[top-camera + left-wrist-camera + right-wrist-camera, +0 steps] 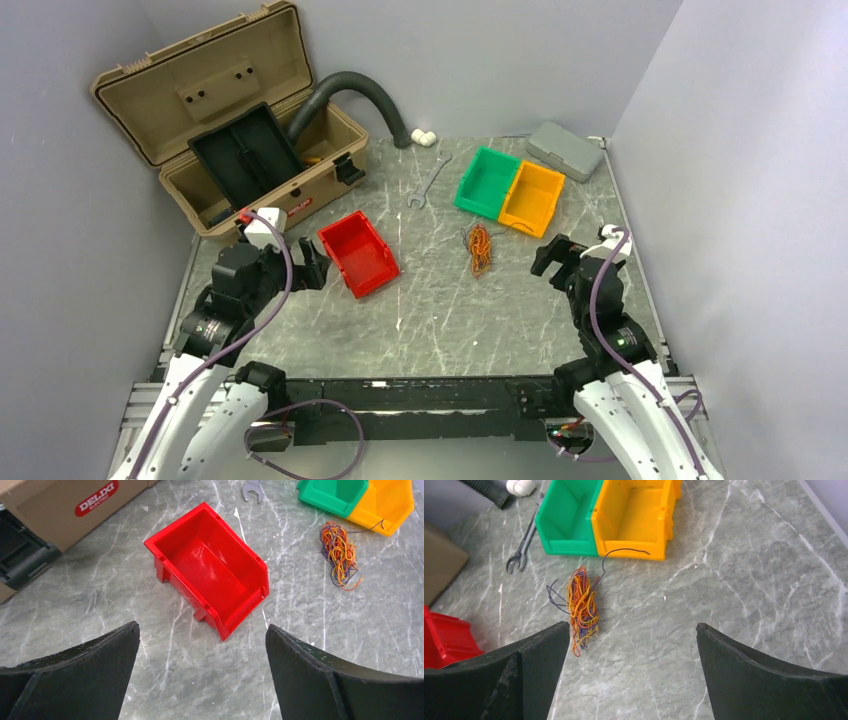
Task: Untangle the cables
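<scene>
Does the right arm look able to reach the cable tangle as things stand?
Probably yes: the right end effector is open and empty, and only table lies between it and the cables; the yellow bin sits beyond them.

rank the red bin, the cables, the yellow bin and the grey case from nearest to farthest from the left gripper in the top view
1. red bin, just beside the left gripper
2. cables, mid-table
3. yellow bin, right half of the table
4. grey case, far right corner
</scene>
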Motion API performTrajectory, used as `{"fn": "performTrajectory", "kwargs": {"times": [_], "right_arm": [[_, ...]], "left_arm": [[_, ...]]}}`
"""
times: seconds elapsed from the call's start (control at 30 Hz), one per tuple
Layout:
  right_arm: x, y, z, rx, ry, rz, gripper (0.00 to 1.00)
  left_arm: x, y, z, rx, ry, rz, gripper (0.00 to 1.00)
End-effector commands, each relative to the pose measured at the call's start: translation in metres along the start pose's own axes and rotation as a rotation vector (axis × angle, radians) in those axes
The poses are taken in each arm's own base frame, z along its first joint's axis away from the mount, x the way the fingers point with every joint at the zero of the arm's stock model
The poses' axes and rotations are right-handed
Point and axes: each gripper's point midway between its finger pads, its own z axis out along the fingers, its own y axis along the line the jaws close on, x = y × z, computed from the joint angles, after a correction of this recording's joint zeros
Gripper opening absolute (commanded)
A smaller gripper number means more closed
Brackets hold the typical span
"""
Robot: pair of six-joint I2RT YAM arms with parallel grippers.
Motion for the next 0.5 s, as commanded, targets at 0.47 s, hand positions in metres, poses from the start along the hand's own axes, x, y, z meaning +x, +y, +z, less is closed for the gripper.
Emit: {"fn": "performTrajectory", "kwargs": {"times": [0.47], "right_arm": [[0.009,0.03,0.011,-0.135,0.065,-0.062,1.0]], "left_arm": [[0.031,-0.047,0.019,0.244,0.226,-0.078,0.99]]}}
